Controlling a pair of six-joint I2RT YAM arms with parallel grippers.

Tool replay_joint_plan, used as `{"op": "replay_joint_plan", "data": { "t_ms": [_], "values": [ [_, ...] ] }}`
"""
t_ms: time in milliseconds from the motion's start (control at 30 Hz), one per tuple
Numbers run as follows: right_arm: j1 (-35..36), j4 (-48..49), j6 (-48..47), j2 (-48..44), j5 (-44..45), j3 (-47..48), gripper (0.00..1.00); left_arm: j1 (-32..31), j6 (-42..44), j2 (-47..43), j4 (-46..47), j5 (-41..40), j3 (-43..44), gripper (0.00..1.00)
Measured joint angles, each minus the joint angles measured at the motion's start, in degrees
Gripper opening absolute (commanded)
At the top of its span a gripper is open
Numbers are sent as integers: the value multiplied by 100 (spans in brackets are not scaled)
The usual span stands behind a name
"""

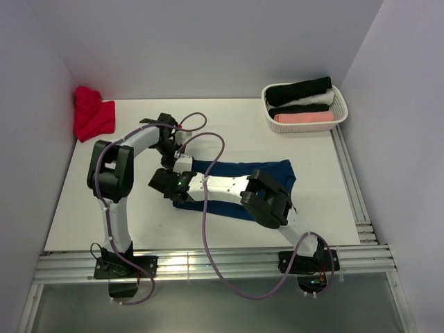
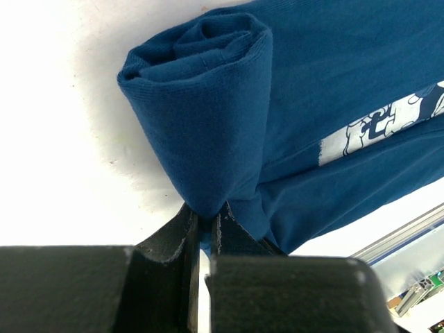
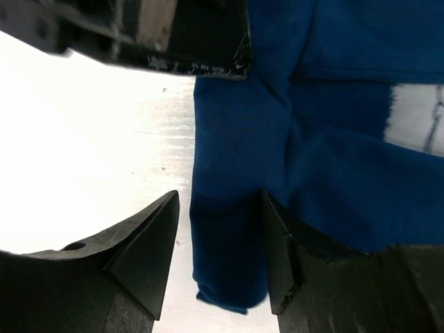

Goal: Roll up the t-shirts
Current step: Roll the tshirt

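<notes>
Navy blue soft-cloth t-shirt w/ pale cartoon print [image 1: 232, 168] lies mid white table [image 1: 83, 208], its left end coiled into a short roll [image 2: 201, 104]. L gripper [image 2: 207, 220] is pinched tight on the roll's far end. R gripper [image 3: 215, 257] is spread, straddling the near end. Roll axis runs near-far and the flat cloth stretches rightward, so I'd roll that way.

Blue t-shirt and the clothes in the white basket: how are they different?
The blue t-shirt lies flat on the table, only one end rolled; the basket clothes are fully rolled bundles. The t-shirt is navy; the basket clothes are black, white and pink. All are soft cloth.
</notes>
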Motion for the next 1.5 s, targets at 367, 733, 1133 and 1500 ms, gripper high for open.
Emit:
{"op": "replay_joint_plan", "data": {
  "t_ms": [367, 733, 1133, 1500],
  "values": [
    [20, -186, -72, 227, -90, 179, 20, -39, 24, 0, -101, -48, 74, 21],
    [-302, 3069, 424, -1180, -968, -2835, 12, 291, 553, 2, -365, 839, 940, 58],
    [-817, 7331, 1823, -1318, -2262, -5274, 13, 1071, 1440, 2, -367, 2398, 66, 58],
    [-837, 8489, 2409, -1051, -2516, -5694, 13, 1034, 476, 638, 999, 3497, -516, 46]
  ]
}}
